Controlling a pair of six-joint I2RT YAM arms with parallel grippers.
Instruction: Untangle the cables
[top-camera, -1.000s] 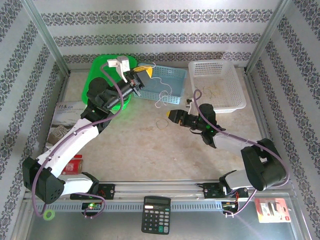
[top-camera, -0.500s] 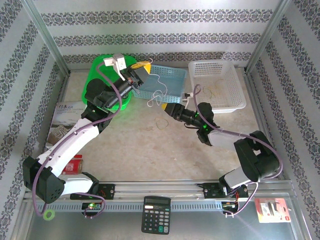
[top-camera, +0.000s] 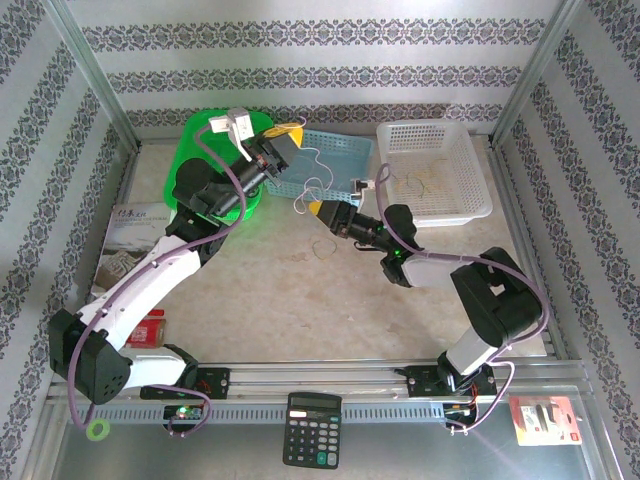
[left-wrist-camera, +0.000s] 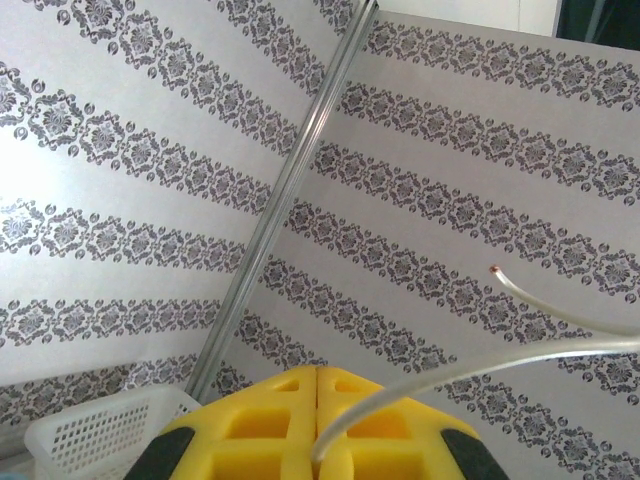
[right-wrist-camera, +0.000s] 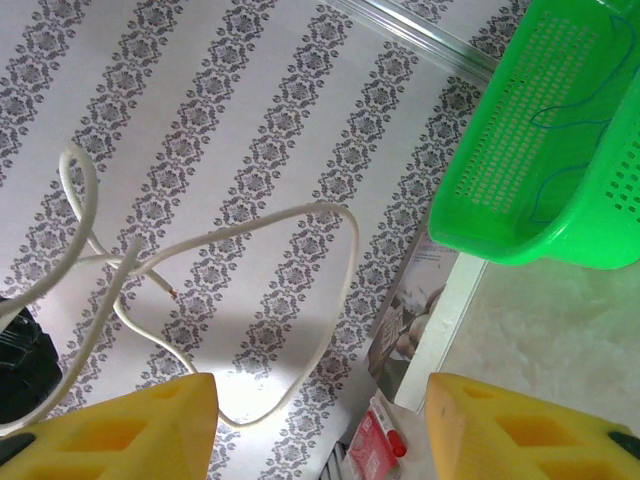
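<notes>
A whitish cable (left-wrist-camera: 470, 370) is pinched between the yellow fingers of my left gripper (left-wrist-camera: 318, 420), which is shut on it. From above, that gripper (top-camera: 286, 136) is raised over the blue basket and the cable (top-camera: 314, 186) dangles from it in loose loops. My right gripper (top-camera: 316, 208) is open just below the dangling loops. Seen from the right wrist, the cable's loop (right-wrist-camera: 345, 235) hangs ahead of the gap between the spread fingers (right-wrist-camera: 120, 430), touching neither. Another thin cable (top-camera: 325, 247) lies looped on the table.
A blue basket (top-camera: 340, 150) stands behind the dangling cable, a green basket (top-camera: 205, 140) left of it, and a white basket (top-camera: 470, 190) with thin wires at the right. A booklet (top-camera: 125, 225) and red box (top-camera: 150, 328) lie at the left; a calculator (top-camera: 312, 430) lies near the front.
My right gripper has moved slightly left and up to just under the hanging cable. The left gripper has risen slightly with the cable.
</notes>
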